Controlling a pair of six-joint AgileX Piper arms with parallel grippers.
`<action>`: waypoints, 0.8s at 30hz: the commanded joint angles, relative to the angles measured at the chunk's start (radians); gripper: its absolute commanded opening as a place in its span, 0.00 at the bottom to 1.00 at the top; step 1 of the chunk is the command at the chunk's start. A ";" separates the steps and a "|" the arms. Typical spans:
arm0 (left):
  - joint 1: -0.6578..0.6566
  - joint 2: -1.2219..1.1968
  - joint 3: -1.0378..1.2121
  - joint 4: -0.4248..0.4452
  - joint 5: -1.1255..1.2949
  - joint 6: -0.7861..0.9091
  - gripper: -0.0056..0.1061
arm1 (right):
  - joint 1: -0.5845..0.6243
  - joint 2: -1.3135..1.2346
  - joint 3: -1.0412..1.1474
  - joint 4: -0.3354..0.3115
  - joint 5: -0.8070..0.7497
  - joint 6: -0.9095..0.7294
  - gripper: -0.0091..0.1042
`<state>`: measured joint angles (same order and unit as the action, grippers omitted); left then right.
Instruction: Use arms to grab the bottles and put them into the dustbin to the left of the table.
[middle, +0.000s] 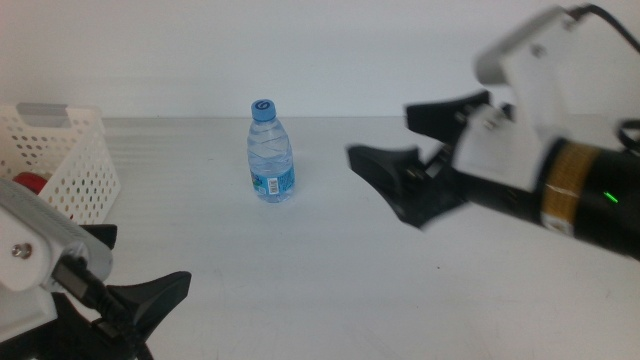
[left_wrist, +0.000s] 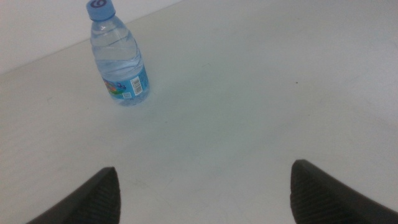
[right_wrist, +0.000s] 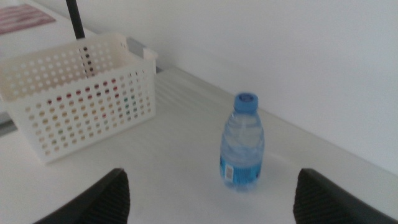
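A short clear water bottle (middle: 270, 155) with a blue cap and label stands upright on the table (middle: 330, 280) toward the back. It also shows in the left wrist view (left_wrist: 118, 59) and the right wrist view (right_wrist: 242, 146). My right gripper (middle: 381, 133) is open and empty, hovering to the right of the bottle, apart from it; its jaws frame the bottle in its own view (right_wrist: 211, 186). My left gripper (middle: 148, 258) is open and empty at the front left (left_wrist: 205, 180). The white perforated dustbin (middle: 60, 160) stands at the left (right_wrist: 81, 99), with something red (middle: 28, 182) inside.
A pale wall runs along the table's far edge. Red and green colours show through the dustbin's holes in the right wrist view. Bare tabletop lies between the bottle and both grippers.
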<state>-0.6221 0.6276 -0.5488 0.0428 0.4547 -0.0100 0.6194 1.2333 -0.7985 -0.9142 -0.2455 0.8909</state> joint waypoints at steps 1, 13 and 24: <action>-0.004 0.000 -0.031 -0.007 -0.075 -0.013 0.86 | -0.005 -0.080 0.024 -0.053 -0.011 0.041 0.76; -0.004 0.000 -0.031 -0.006 -0.075 -0.013 0.86 | -0.005 -0.389 0.215 0.498 0.227 -0.484 0.74; -0.004 0.000 -0.031 -0.006 -0.075 -0.013 0.86 | -0.005 -0.572 0.221 0.782 0.449 -0.858 0.74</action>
<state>-0.6221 0.6276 -0.5488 0.0428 0.4547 -0.0100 0.6194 0.6763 -0.5543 -0.1340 0.2577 0.0597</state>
